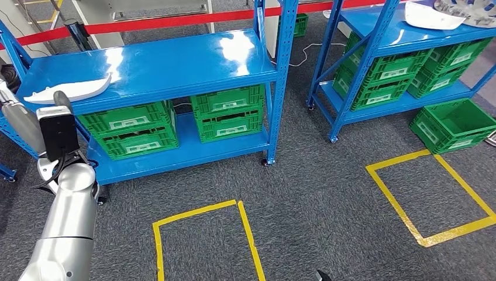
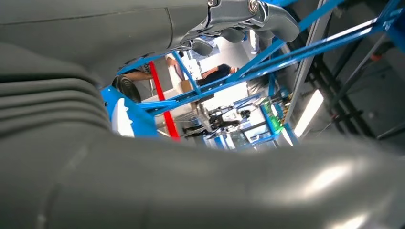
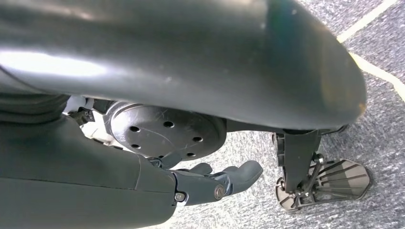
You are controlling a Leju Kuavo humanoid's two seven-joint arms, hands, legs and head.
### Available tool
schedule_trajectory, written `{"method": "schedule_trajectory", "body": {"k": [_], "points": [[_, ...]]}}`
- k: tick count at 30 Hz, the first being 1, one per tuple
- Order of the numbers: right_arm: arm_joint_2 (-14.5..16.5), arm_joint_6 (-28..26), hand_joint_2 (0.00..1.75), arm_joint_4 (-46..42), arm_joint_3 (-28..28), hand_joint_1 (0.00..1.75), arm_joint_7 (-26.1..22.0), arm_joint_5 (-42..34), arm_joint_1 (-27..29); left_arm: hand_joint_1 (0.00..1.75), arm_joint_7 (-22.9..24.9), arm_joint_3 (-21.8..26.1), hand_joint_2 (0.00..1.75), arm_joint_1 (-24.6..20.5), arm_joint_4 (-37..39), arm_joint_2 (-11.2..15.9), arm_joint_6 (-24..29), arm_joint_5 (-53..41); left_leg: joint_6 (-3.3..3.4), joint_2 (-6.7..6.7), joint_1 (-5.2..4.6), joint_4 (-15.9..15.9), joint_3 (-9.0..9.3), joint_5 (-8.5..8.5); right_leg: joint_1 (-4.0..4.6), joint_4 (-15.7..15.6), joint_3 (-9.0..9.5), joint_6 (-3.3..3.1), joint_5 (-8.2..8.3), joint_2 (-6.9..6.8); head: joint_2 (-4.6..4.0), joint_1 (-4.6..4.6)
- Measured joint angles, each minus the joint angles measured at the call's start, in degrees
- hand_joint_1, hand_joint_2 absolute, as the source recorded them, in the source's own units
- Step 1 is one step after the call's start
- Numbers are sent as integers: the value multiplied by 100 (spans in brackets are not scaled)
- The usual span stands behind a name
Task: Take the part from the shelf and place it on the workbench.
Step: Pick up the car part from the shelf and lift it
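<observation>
Left arm raised toward the shelf [image 1: 175, 64], part [image 1: 67, 91] not yet taken.

The white part lies on the top deck just ahead of the left hand [image 2: 248, 19], whose fingers curl on nothing. It looks light, stiff, smooth and likely slippery; its thick middle seems the best hold. The right hand [image 3: 215, 183] hangs low, loosely curled, empty. The left hand is cut off in the head view.

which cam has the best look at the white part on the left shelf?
Head view. The white part lies whole on the blue shelf's top, by its left end, beyond the raised left arm. The left wrist view catches just a white sliver against blue, past the left hand. The right wrist view faces the carpet instead.
</observation>
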Motion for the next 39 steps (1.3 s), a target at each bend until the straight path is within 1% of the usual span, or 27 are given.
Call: {"method": "schedule_trajectory", "body": {"k": [3,5,6,8,9,10,11,12,14,15,16,17,18,19,20,22,24,25,26,27,28,29,30,31,32,35,39], "points": [[11,-3,0,0,0,0,0,42,-6,0,-14,-43,0,8,-124,26,77,112,21,-3,-18,-4,-7,-3,-17,-11,-3,18,6,-1,0,-1],[20,-4,0,1,0,0,5,68,-17,0,-21,-85,0,4,-222,46,107,164,65,-13,20,-74,24,29,-13,18,-25,53,-14,-5,0,3],[23,-5,0,2,0,0,9,80,-25,0,-25,-119,0,-7,-267,54,122,201,87,-20,44,-116,46,48,-10,129,-83,68,-67,-2,0,8],[25,-5,0,2,0,0,18,107,-36,0,-33,-183,0,-17,-319,63,152,281,111,-45,74,-167,76,67,-21,695,-389,95,-300,8,0,21],[25,-5,0,2,0,0,18,120,-39,0,-33,-202,0,-9,-329,65,162,316,112,-65,79,-167,75,66,-33,1095,-628,104,-435,11,0,25],[25,-7,0,2,0,0,19,132,-38,0,-33,-221,0,7,-335,65,171,348,105,-96,83,-165,75,61,-49,1432,-855,118,-504,11,0,26],[25,-10,0,2,0,0,26,146,-36,0,-33,-242,0,21,-338,65,180,381,90,-137,91,-159,79,51,-66,1602,-1012,131,-465,12,0,26],[25,-16,0,2,0,0,35,161,-35,0,-33,-270,0,26,-341,65,190,413,67,-187,105,-149,87,36,-83,1549,-1063,145,-309,14,0,26],[22,-35,0,2,0,0,52,193,-36,0,-36,-329,0,21,-347,65,208,488,-7,-297,152,-104,110,-18,-127,914,-875,184,171,86,0,26],[27,-44,0,8,1,0,52,208,-35,0,-39,-354,0,17,-351,66,221,519,-57,-354,164,-67,103,-52,-144,574,-739,201,317,189,0,34],[32,-51,0,15,1,0,30,223,-37,0,-42,-377,0,15,-357,67,231,545,-108,-408,172,-42,81,-73,-155,344,-643,195,378,277,0,41],[37,-60,0,21,2,0,5,236,-41,0,-44,-397,0,16,-362,72,240,560,-157,-460,178,-34,53,-79,-154,242,-597,173,359,339,0,45],[42,-66,0,28,2,0,-14,246,-44,0,-46,-412,0,18,-367,81,246,568,-203,-516,182,-44,28,-69,-143,222,-587,129,322,348,0,51],[41,-72,0,28,2,0,-30,254,-53,0,-48,-422,0,22,-371,93,247,570,-242,-564,195,-70,17,-55,-140,224,-587,72,314,297,0,48],[42,-78,0,28,2,0,-25,260,-59,0,-48,-427,0,27,-377,107,249,573,-276,-545,203,-69,11,-59,-140,211,-573,23,309,248,0,45],[43,-78,0,28,2,0,-15,265,-69,0,-49,-431,0,11,-393,131,255,592,-320,-305,188,211,-135,-186,-141,179,-524,-66,295,152,0,11],[42,-67,0,28,2,0,-15,271,-68,0,-50,-441,0,9,-403,141,258,623,-334,-39,169,926,-531,-448,-113,169,-481,-128,262,54,0,-21],[41,-55,0,28,2,0,-15,276,-66,0,-49,-448,0,26,-403,143,258,641,-333,0,168,1291,-752,-547,-95,169,-464,-152,245,9,0,-19],[41,-36,0,28,2,0,-15,286,-64,0,-49,-454,0,51,-403,146,258,657,-322,14,165,1524,-913,-561,-76,169,-443,-171,226,-28,0,-21],[40,-13,0,28,2,0,-13,296,-64,0,-48,-461,0,72,-404,151,258,676,-300,19,158,1540,-968,-459,-56,169,-416,-184,206,-56,0,-21],[40,11,0,28,2,0,-10,303,-67,0,-48,-468,0,85,-410,157,258,699,-262,22,144,1336,-910,-258,-35,169,-381,-192,185,-78,0,-20],[41,37,0,28,2,0,-8,308,-72,0,-48,-473,0,91,-424,165,258,720,-205,28,118,961,-760,-3,-16,168,-342,-197,163,-95,0,-20],[46,63,0,30,2,0,-8,308,-77,0,-49,-478,0,90,-440,174,259,738,-139,44,84,584,-594,181,4,166,-312,-193,140,-111,0,-13],[49,86,0,30,2,0,-18,306,-85,0,-49,-483,0,87,-456,181,260,752,-91,59,55,267,-447,285,15,167,-298,-180,125,-118,0,-10],[51,103,0,31,2,0,-34,305,-93,0,-49,-493,0,89,-470,185,261,758,-91,69,38,69,-356,327,27,169,-299,-172,114,-122,0,2],[47,133,0,32,2,0,-62,300,-102,0,-49,-531,0,101,-485,193,265,767,-150,55,29,-40,-307,314,30,162,-313,-156,115,-129,0,32],[45,169,0,33,2,0,-59,290,-107,0,-48,-583,0,100,-484,200,269,771,-88,49,18,-28,-306,289,10,101,-276,-101,135,-131,0,33]]}}
